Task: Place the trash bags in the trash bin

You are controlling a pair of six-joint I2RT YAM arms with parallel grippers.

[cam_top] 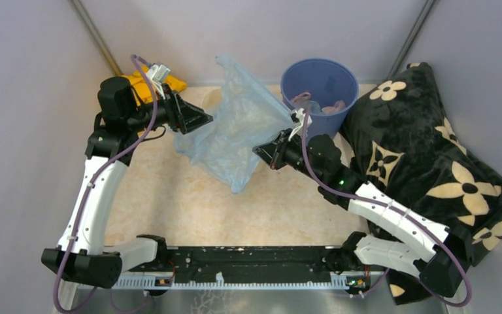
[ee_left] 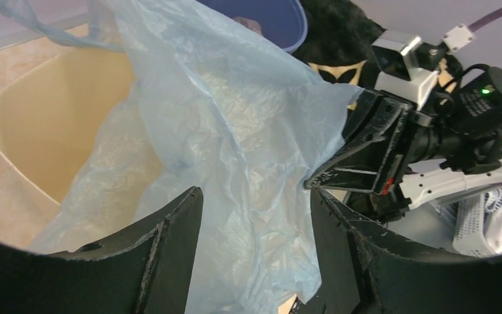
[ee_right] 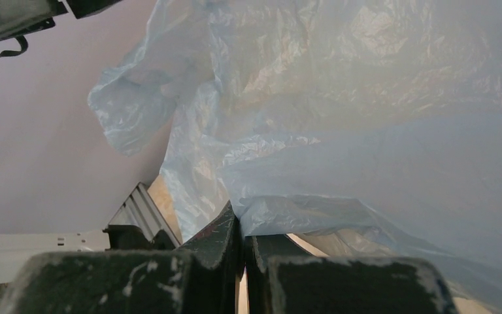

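Your right gripper is clamped on the thin pale-blue plastic trash bag. Your left gripper is spread apart around it, and the bag's draped over the cream plastic bin.

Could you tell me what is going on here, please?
The right gripper is shut on an edge of the thin pale-blue plastic trash bag, holding it up over the cream plastic trash bin. The left gripper is open, its fingers either side of the bag. How far the bag reaches into the bin is unclear.
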